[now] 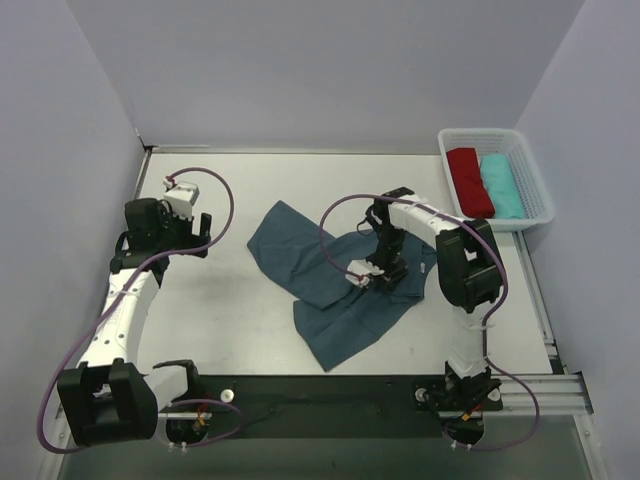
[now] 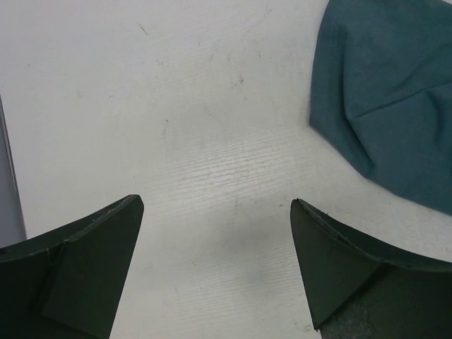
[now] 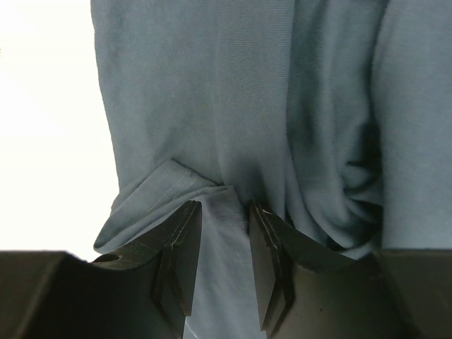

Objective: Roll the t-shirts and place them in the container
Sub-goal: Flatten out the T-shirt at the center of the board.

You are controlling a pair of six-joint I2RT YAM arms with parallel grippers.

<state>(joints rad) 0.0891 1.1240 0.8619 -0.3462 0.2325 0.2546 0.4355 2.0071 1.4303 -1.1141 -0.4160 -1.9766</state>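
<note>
We are closing on a fold of the t-shirt (image 1: pixel 320 300), rumpled at the tabletop's (image 1: pixel 220 330) centre, with our right gripper (image 3: pixel 224 212), likely to pull it flat; our left gripper (image 2: pixel 215 208) hovers spread at its nine o'clock

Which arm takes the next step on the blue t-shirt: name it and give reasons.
Right. The right gripper is down on the t-shirt, jaws closing on a fold of fabric. The left gripper hangs open over bare table, with the shirt off to its side.
</note>
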